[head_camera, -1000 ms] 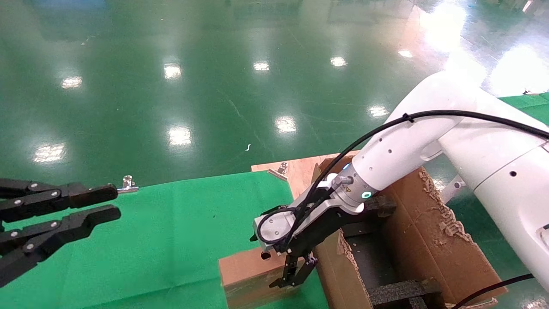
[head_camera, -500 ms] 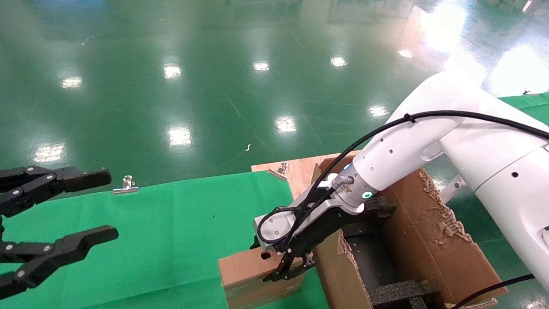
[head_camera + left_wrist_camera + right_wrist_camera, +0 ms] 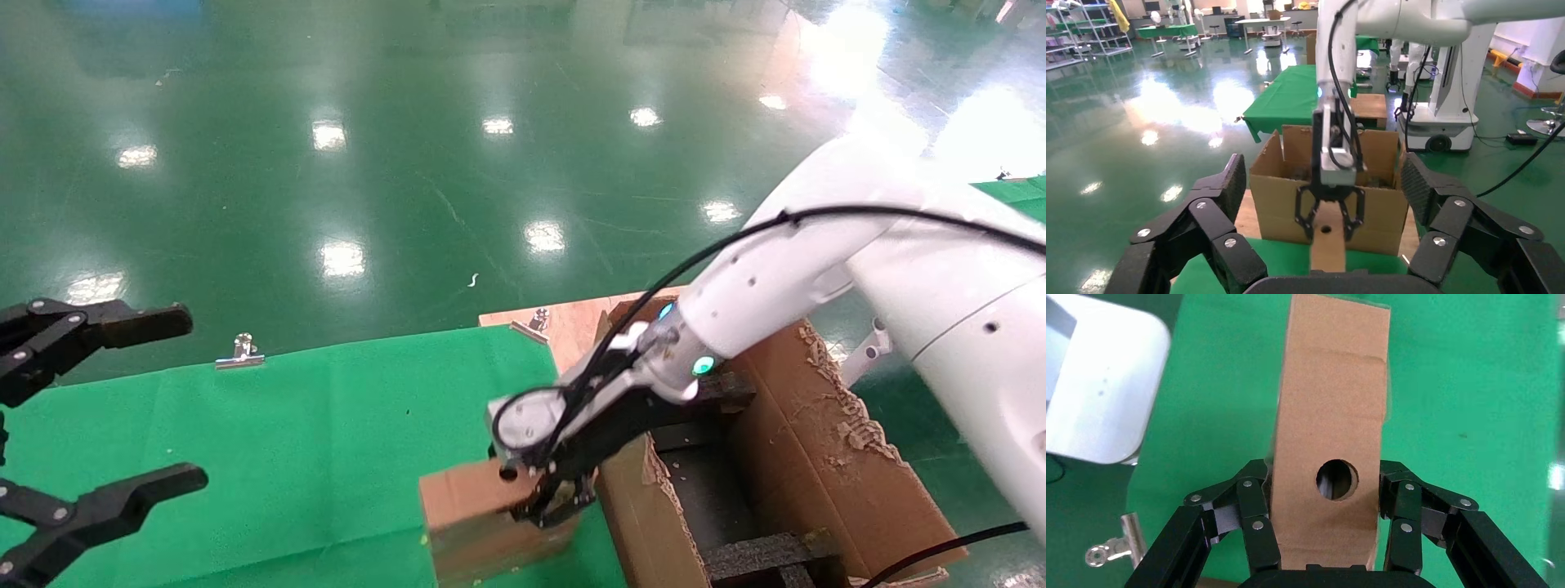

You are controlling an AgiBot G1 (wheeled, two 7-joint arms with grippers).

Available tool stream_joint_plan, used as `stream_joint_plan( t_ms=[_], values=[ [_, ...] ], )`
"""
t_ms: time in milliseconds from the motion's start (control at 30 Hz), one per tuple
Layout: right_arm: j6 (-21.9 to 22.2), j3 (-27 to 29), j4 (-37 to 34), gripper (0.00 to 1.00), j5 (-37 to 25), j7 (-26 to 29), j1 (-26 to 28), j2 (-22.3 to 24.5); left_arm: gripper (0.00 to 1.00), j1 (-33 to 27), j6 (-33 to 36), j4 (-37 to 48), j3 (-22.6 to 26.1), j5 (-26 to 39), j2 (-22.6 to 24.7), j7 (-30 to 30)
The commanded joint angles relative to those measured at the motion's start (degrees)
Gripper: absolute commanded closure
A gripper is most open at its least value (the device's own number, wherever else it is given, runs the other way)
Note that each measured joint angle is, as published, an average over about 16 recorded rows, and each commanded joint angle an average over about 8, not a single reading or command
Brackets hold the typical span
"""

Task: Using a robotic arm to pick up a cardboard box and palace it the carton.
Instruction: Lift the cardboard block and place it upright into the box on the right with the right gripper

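We find no legible text, label, brand, number or sign on the cardboard box (image 3: 1330, 441), the carton (image 3: 825, 457), the robotic arm (image 3: 784, 278) or any other surface in these views.

The head view looks forward and down across the green tabletop (image 3: 327, 425). The left wrist view faces level toward the carton (image 3: 1364, 202). The right wrist view sits very close — all three share the cardboard box (image 3: 1330, 435).
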Motion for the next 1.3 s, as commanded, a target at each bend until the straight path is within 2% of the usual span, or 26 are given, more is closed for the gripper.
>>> stream_joint_plan(
  t_ms=[33,300,567,867,1300],
  values=[
    [0.0,0.2,-0.3,1.0,0.5,0.4,0.8,0.4,0.0,0.0,0.0,0.0,0.0,0.0,0.0,0.0],
    [-1.0,0.2,-4.1,1.0,4.1,-0.2,10.9,3.4,0.0,0.0,0.0,0.0,0.0,0.0,0.0,0.0],
    [-1.2,-3.7,-7.3,1.0,7.2,-2.0,20.1,6.6,0.0,0.0,0.0,0.0,0.0,0.0,0.0,0.0],
    [-0.9,-8.3,-10.9,1.0,9.7,-2.5,24.9,10.7,0.0,0.0,0.0,0.0,0.0,0.0,0.0,0.0],
    [-0.8,-14.4,-9.7,1.0,9.8,1.6,29.6,23.4,0.0,0.0,0.0,0.0,0.0,0.0,0.0,0.0]
  ],
)
